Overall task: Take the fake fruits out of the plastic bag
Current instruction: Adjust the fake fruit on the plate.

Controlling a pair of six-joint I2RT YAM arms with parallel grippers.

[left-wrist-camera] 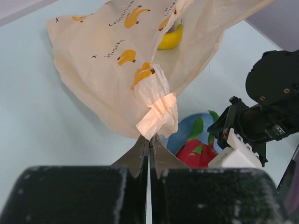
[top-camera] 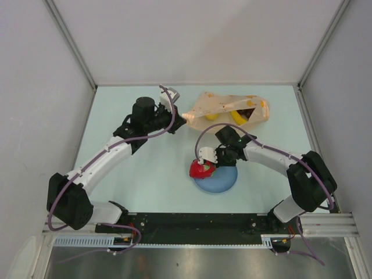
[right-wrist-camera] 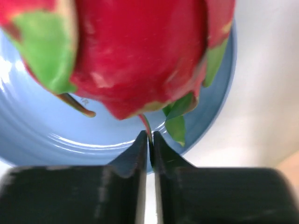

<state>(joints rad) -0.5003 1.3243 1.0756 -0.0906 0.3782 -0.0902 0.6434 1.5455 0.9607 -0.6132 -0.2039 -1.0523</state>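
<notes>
While left pincer [left-wrist-camera: 149, 137] clamps a twisted corner of plastic bag [top-camera: 224, 107], upper centre, right pincer [right-wrist-camera: 148, 135] sits closed to a slit at dragon fruit [right-wrist-camera: 140, 56] tip, left rim of blue plate [top-camera: 224, 181]; bare desk [top-camera: 145, 174] lower left.

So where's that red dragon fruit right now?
Seen from above, the dragon fruit sits on the left edge of the blue plate, front-middle of the table, with the right claw pinching a leaf tip; the plastic bag lies behind it.
</notes>
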